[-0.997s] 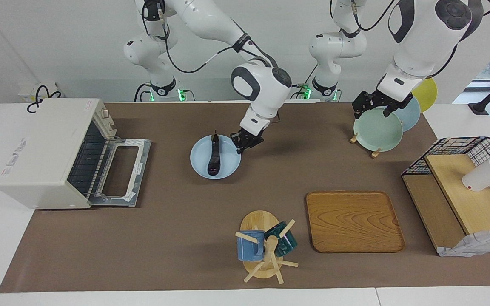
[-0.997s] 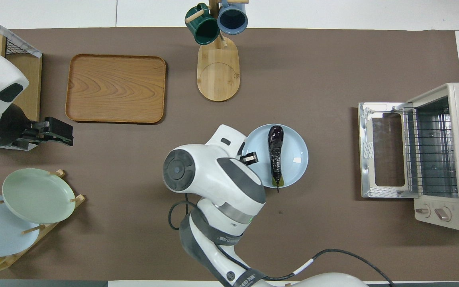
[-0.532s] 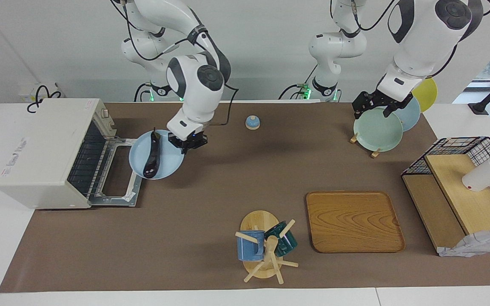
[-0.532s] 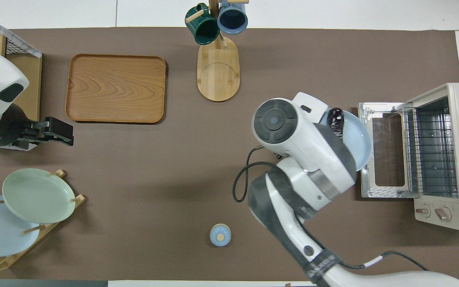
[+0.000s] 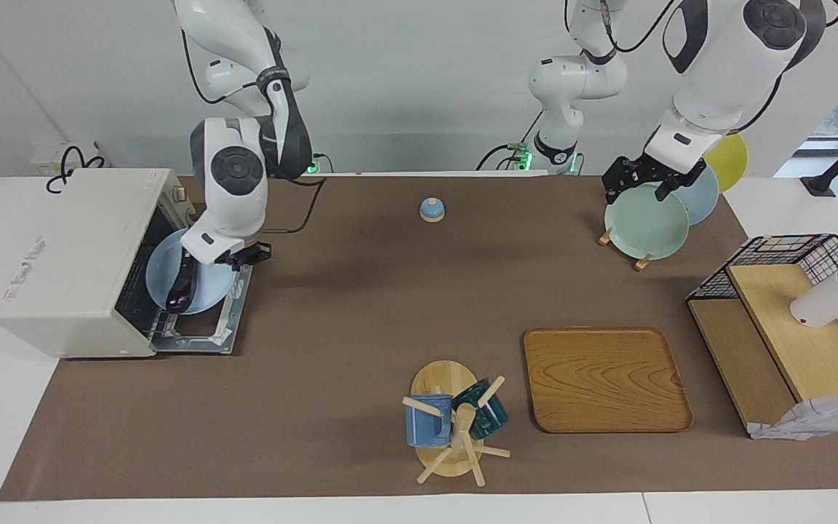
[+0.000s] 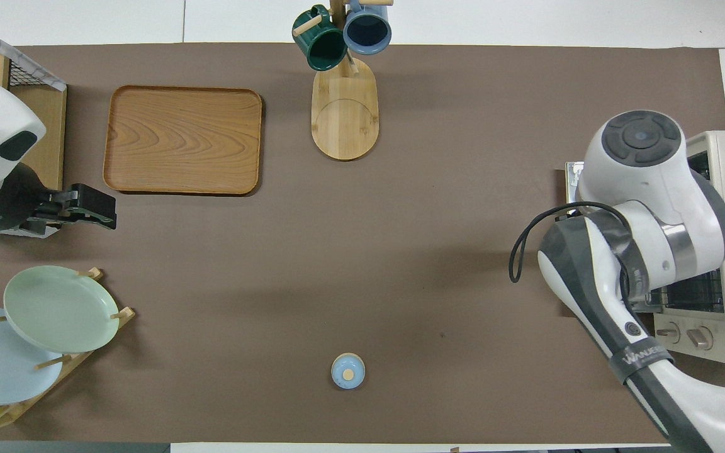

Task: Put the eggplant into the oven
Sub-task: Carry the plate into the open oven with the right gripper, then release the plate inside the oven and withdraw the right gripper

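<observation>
- Oven (image 5: 73,262): boxy, cream-white, door folded down flat, wire rack visible inside.
- Right gripper (image 5: 241,256) over the oven's open door, clamped on the rim of a pale blue plate (image 5: 164,273).
- Eggplant (image 5: 179,287): slim, glossy, dark purple-black; lies on the plate, at the oven's mouth.
- Left gripper (image 5: 633,182), well apart from the oven, waits above the plate rack (image 5: 641,255), jaws apart, holding nothing.

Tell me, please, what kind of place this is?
Probably a robotics lab staged as a kitchen: a toaster oven, a plate rack and a mug tree on one table.
</observation>
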You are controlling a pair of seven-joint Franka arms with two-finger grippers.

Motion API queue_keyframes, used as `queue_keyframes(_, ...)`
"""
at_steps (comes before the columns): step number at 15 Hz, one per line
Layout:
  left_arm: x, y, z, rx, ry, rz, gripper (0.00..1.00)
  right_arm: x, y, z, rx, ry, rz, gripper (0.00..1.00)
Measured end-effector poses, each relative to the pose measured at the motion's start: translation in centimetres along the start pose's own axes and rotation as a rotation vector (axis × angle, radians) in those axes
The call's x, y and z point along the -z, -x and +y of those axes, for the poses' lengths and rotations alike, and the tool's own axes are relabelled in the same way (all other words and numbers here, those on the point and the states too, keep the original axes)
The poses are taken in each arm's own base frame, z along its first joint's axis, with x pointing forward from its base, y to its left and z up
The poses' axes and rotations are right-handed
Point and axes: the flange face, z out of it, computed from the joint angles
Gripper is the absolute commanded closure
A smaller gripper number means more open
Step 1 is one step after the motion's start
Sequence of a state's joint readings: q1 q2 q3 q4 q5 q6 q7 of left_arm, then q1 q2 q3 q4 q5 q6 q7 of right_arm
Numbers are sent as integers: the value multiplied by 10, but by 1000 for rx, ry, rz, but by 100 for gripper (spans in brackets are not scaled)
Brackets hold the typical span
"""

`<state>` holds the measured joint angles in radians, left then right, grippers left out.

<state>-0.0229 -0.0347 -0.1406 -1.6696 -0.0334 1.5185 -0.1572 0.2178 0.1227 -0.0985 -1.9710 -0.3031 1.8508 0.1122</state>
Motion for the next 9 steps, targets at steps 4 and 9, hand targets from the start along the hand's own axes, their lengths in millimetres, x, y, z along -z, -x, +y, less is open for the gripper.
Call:
queue_keyframes(4, 0, 0, -1, 2, 0, 0, 0, -11, -1, 28, 64, 4, 12, 100)
queue_keyframes(9, 0, 0, -2, 4, 0, 0, 0, -33, 4, 60, 68, -13, -1, 100)
